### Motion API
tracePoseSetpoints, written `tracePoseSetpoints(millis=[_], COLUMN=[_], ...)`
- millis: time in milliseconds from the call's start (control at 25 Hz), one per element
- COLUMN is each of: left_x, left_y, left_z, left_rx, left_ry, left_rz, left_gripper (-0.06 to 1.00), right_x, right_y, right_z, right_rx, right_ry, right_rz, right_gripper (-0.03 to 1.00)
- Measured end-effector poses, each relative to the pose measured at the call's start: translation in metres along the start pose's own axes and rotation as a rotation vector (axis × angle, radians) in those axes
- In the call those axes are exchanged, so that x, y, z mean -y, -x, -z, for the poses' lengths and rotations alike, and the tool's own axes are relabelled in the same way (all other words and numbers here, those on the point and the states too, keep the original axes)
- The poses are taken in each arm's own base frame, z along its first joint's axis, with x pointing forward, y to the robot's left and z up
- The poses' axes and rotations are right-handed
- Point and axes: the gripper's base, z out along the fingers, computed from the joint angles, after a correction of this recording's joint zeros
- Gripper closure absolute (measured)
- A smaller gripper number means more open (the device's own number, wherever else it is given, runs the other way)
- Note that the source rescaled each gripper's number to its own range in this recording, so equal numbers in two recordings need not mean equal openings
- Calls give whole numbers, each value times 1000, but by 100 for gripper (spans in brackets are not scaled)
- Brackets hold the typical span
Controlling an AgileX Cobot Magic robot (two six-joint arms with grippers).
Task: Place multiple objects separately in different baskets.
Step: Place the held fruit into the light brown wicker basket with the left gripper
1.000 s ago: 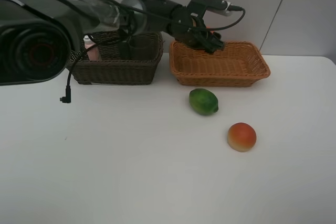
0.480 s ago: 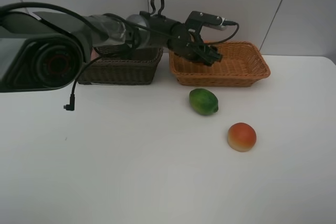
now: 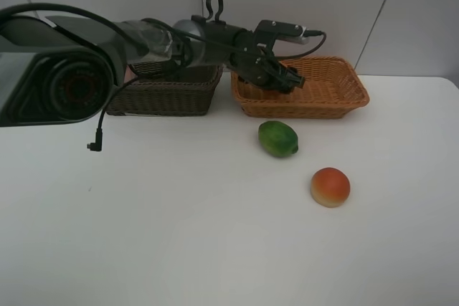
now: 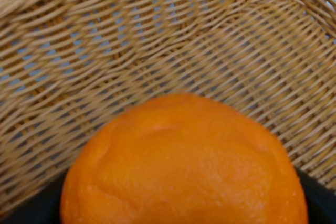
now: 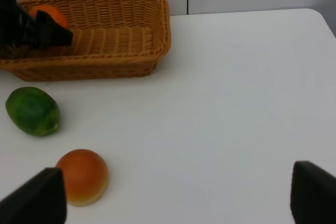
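My left gripper (image 3: 285,77) reaches down into the light orange-tan basket (image 3: 337,97), near its left end, shut on the orange (image 4: 184,166). The orange fills the left wrist view, with woven wall behind it. In the right wrist view the orange (image 5: 48,13) peeks out behind the left gripper's black fingers (image 5: 50,32) inside the basket (image 5: 121,35). A green fruit (image 3: 277,138) (image 5: 32,111) and a red-orange peach-like fruit (image 3: 330,186) (image 5: 82,176) lie on the white table in front of that basket. My right gripper (image 5: 173,192) hovers open over the table's right part.
The dark brown basket (image 3: 168,97) stands left of the light one, and my left arm (image 3: 158,37) hides what is in it. A black cable with a plug (image 3: 92,147) hangs from that arm over the table. The table edge (image 5: 325,17) is at the right.
My left gripper has sunk with the orange from above the light basket's rim down into it. The two fruits on the table have not moved.
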Motion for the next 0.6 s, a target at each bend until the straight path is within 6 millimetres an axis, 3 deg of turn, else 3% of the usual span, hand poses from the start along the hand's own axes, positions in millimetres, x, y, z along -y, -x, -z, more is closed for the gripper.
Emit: tracePoseSetpoints(millis=[240,480,600], left_x=[0,4,4], left_y=[-1,22,24], left_z=[4,28,31], left_rx=[-46,-11,-5], left_ry=[5,0,0], left_rz=[-21,-70,-77], left_gripper=[3,3,3], right_x=[0,0,0], right_y=[0,0,0], right_z=[0,0,0], right_rx=[0,0,0], right_ry=[0,0,0], right_rz=[0,0,0], right_gripper=[18,18,18])
